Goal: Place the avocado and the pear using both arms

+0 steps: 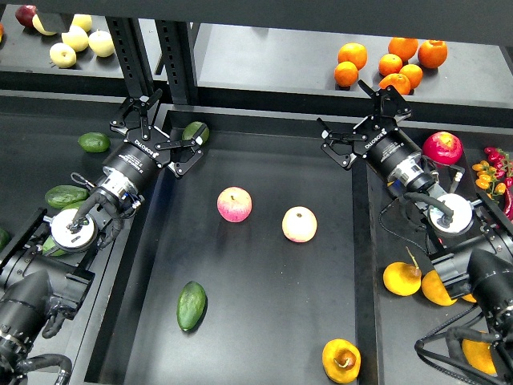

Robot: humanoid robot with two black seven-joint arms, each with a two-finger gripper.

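Note:
The dark green avocado (191, 305) lies in the lower left part of the black bin (264, 321). The orange-yellow pear (341, 360), brown patch facing up, rests near the bin's front right corner. My left gripper (163, 128) hovers open and empty over the bin's far left corner, well away from the avocado. Over the far right rim my right gripper (361, 120) is open too, with nothing between its fingers, far from the pear.
A pink apple (234, 204) and a pale apple (299, 224) sit mid-bin. Another green fruit (195, 131) lies by the left gripper's fingers. More avocados (94, 142) lie left, orange-yellow fruit (401, 278) and a red apple (442, 147) right, and oranges (390, 64) behind.

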